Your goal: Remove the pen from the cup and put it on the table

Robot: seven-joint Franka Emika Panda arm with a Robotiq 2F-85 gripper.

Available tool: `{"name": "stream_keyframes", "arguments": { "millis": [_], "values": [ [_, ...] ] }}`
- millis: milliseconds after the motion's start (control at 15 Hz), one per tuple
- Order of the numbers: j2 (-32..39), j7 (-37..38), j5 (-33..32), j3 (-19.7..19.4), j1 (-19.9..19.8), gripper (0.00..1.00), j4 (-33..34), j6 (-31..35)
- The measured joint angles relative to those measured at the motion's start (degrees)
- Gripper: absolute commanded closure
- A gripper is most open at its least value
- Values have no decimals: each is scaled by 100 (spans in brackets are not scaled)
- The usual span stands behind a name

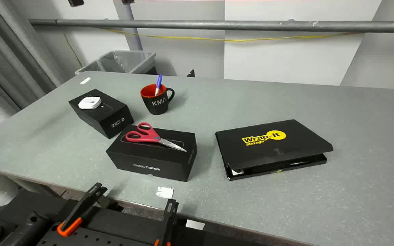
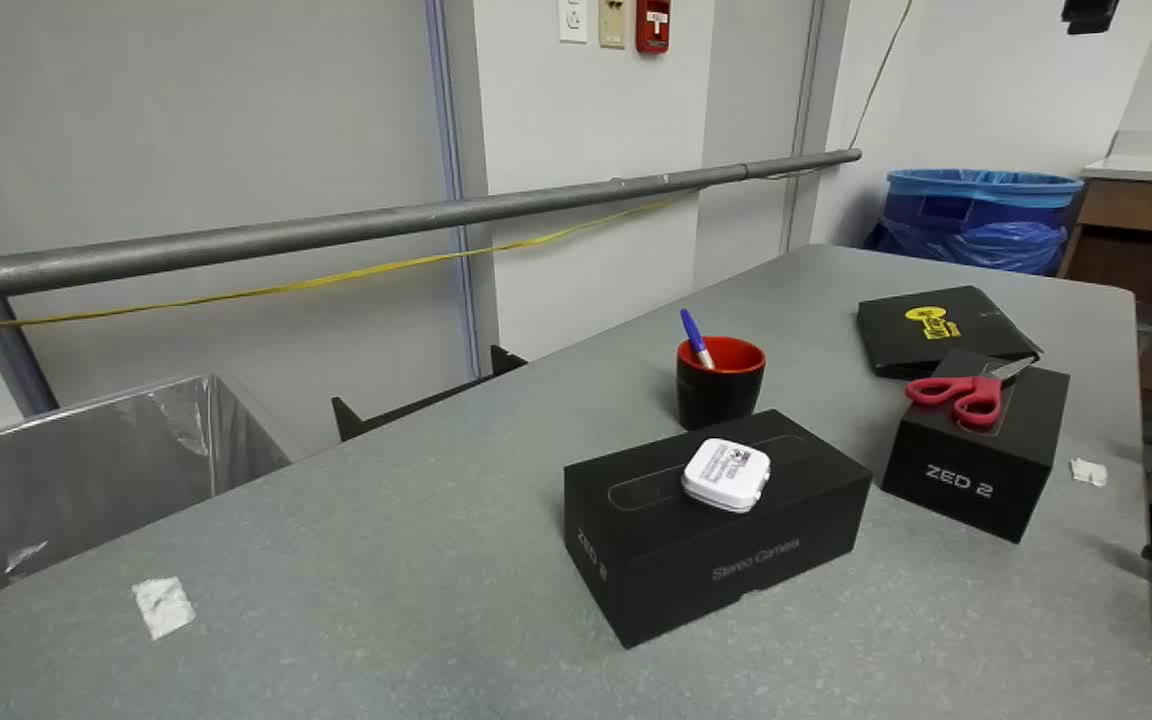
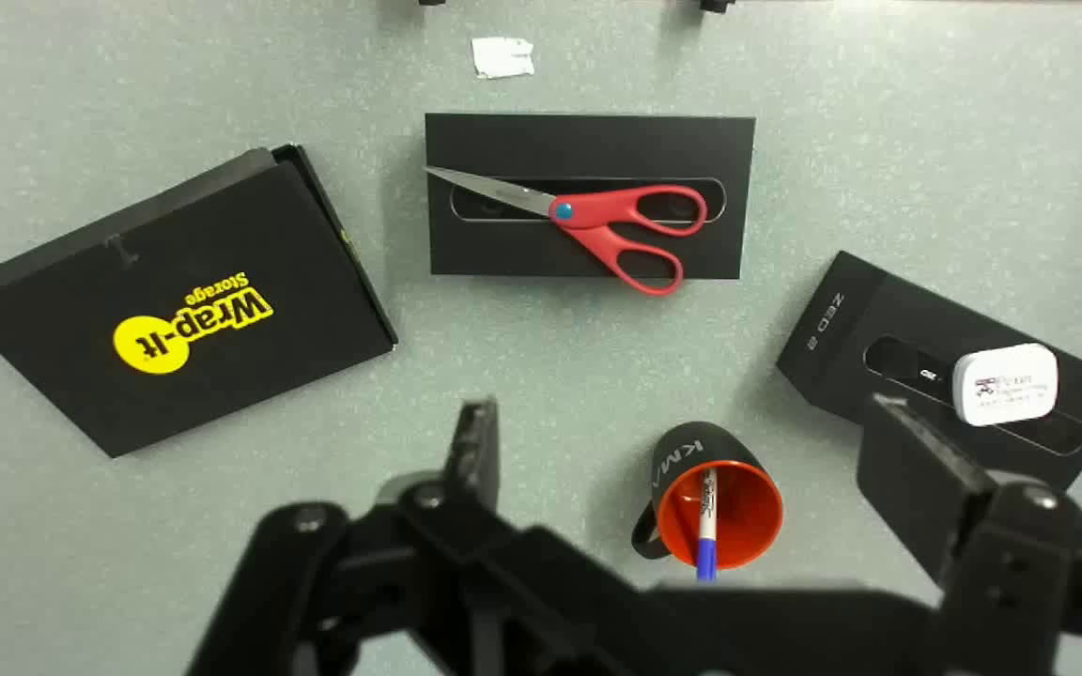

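The pen, blue-capped with a white barrel, leans in the cup with its cap above the rim. It also shows so in an exterior view and in the wrist view. The cup is a dark mug with a red inside, upright on the grey table; it also shows in an exterior view and in the wrist view. My gripper is open and empty, high above the table. In the wrist view cup and pen appear between its fingers. The pen's lower end is hidden inside the cup.
A black box with a white case stands beside the cup. Another black box carries red-handled scissors. A flat black Wrap-It box lies farther along. Clamps sit at the table's edge; a bin stands beyond it.
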Motion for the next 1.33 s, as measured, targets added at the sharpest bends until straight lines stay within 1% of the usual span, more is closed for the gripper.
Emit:
{"name": "stream_keyframes", "arguments": {
  "millis": [867, 933, 1067, 1200, 1333],
  "values": [
    [2, 0, 0, 0, 0, 0, -1, 43],
    [19, 0, 0, 0, 0, 0, -3, 169],
    [193, 14, 10, 1, 8, 0, -41, 795],
    [609, 11, 104, 21, 56, 0, -87, 1630],
    [1190, 31, 177, 111, 83, 0, -65, 2393]
  ]
}}
